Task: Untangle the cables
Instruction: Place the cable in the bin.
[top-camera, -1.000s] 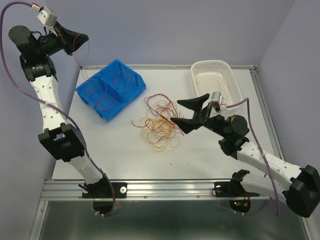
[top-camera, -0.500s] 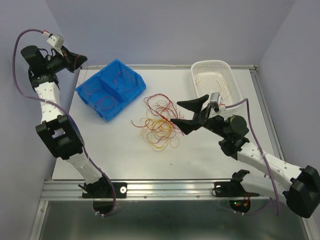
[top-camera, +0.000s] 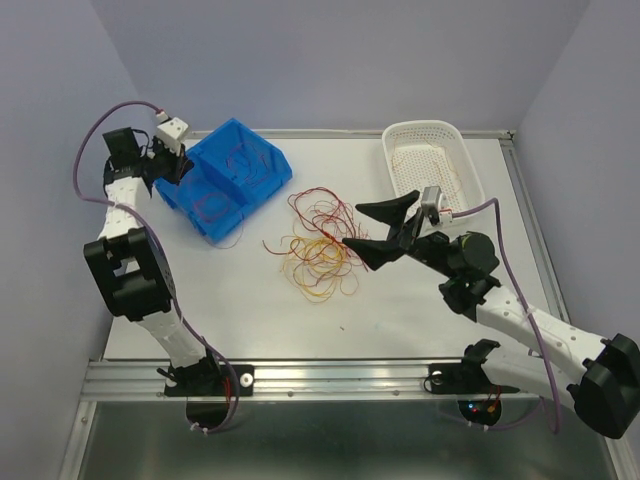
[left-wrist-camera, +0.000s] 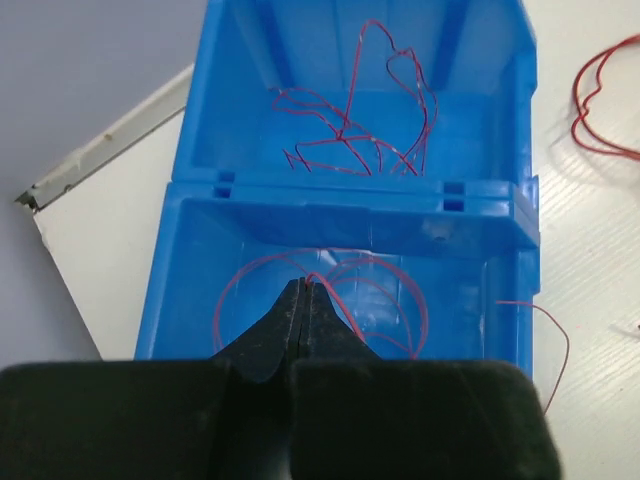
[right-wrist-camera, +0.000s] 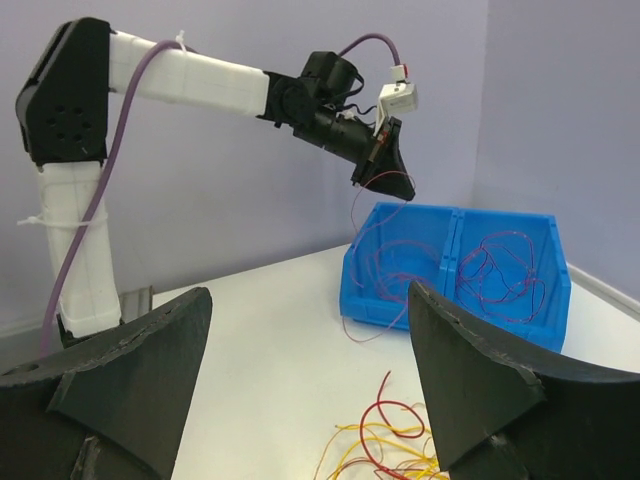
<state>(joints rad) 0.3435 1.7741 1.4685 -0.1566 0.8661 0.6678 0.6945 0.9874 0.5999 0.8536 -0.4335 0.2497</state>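
As I'm checking the cams, the black left gripper (left-wrist-camera: 305, 288) is sitting w/ its jaws pressed together, clamping one thin dark red wire strand (left-wrist-camera: 345, 315) right at the tips. It's hovering over the blue plastic two-compartment bin (left-wrist-camera: 350, 222), above the compartment nearer the wrist cam. The strand is looping down into that compartment, and more dark red strands (left-wrist-camera: 350, 140) are lying in the far one. One red end is trailing over the bin wall onto the white tabletop (top-camera: 230, 300). The black right gripper (top-camera: 352, 226) is hanging w/ jaws wide apart, holding nothing, just beside the loose tangle of hair-thin dark red and yellow-orange cables (top-camera: 315, 250) mid-table. A white perforated plastic basket (top-camera: 430, 133) is sitting at the far right corner. Small white block on the left wrist (top-camera: 172, 130): any print is too small to read.
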